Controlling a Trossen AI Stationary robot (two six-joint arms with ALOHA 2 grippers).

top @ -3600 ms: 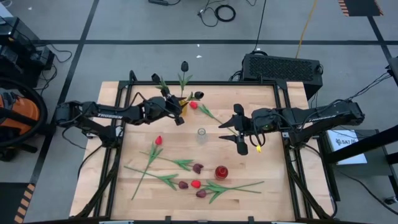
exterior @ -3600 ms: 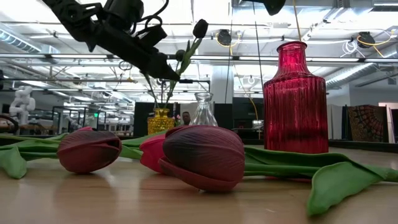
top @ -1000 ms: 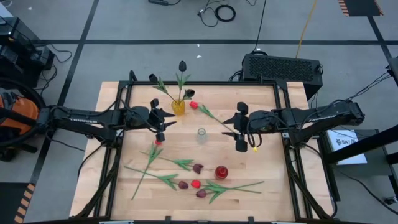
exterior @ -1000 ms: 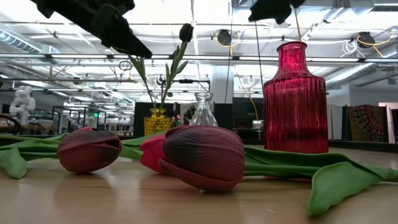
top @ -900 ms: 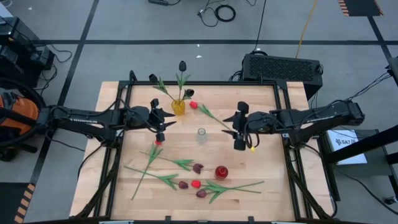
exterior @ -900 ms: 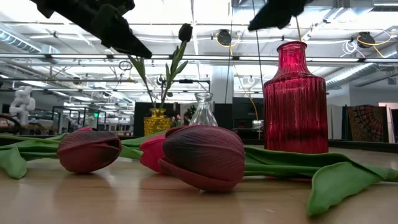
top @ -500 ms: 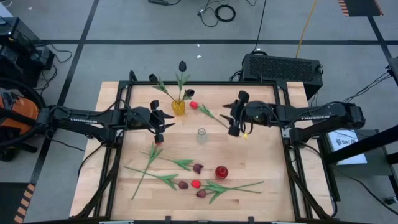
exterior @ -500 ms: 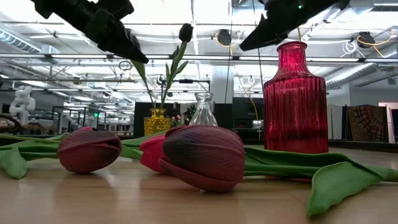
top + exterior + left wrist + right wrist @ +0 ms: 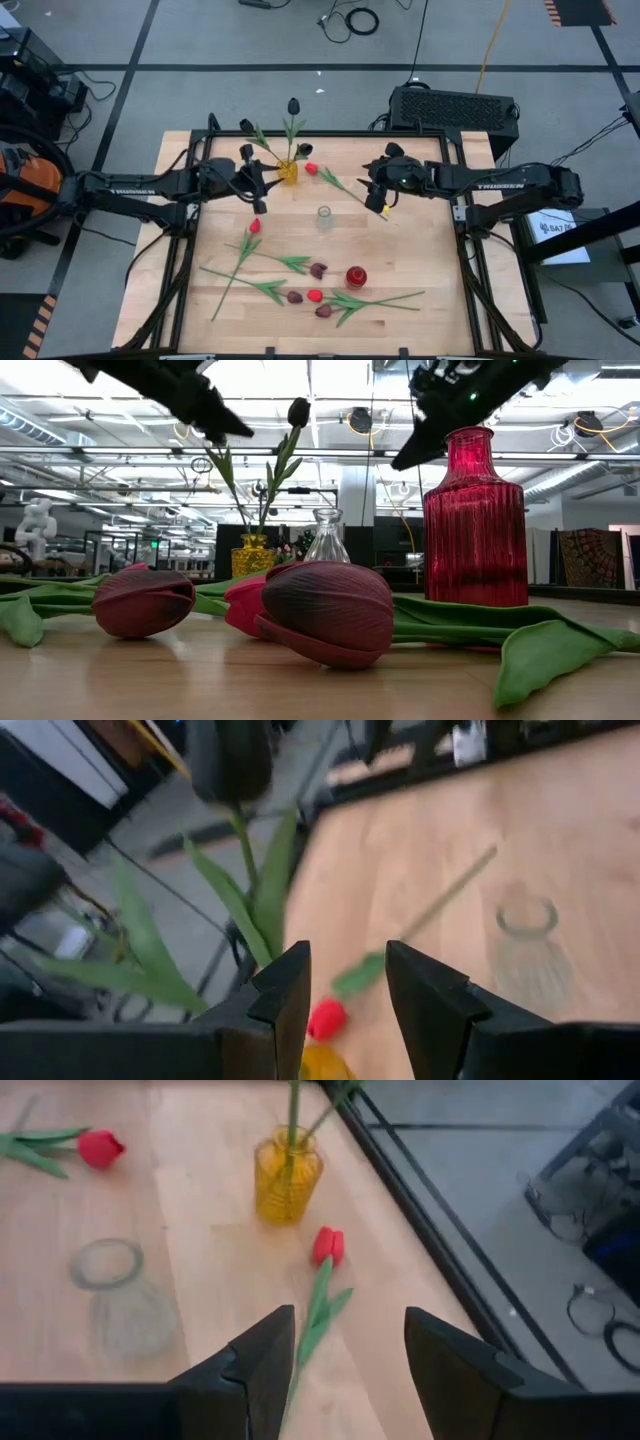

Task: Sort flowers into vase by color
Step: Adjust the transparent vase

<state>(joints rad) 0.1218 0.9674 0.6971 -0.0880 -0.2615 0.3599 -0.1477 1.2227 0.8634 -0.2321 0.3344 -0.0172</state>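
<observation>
Left tool (image 9: 257, 190): fingers parted, empty, beside ribbed yellow glass vase (image 9: 287, 172).
Right tool (image 9: 376, 190): fingers parted, empty, above red tulip (image 9: 311, 169) stem.
Remaining tulips (image 9: 300, 285): lying on wooden surface (image 9: 430, 250) near red vase (image 9: 355, 277).

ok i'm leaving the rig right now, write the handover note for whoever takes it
Left gripper: open, empty, beside the yellow vase.
Right gripper: open, empty, above the red tulip lying by the yellow vase.
Done: yellow vase holds dark tulips.
Left: clear vase and red vase hold nothing. Another red tulip lies left of the clear vase; more red and maroon tulips lie at the front by the red vase.
</observation>
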